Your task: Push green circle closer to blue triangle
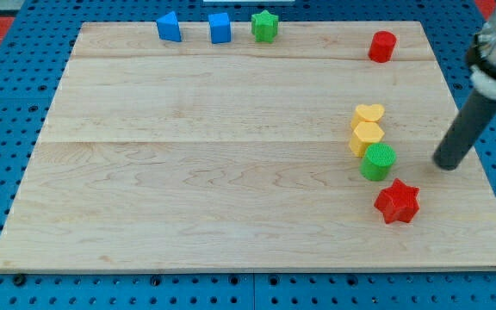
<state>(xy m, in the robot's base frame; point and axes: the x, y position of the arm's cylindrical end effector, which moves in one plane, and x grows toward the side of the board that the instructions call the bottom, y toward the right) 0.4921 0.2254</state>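
The green circle (377,162) stands at the view's right, touching a yellow hexagon block (365,137) above it. The blue triangle (169,27) sits at the view's top left edge of the wooden board (188,172). My tip (446,165) is on the board to the right of the green circle, a clear gap apart from it, and up and right of the red star (397,201).
A yellow heart (368,114) sits above the yellow hexagon. A blue cube (220,27) and a green star (265,26) stand along the top edge right of the blue triangle. A red cylinder (382,46) is at the top right.
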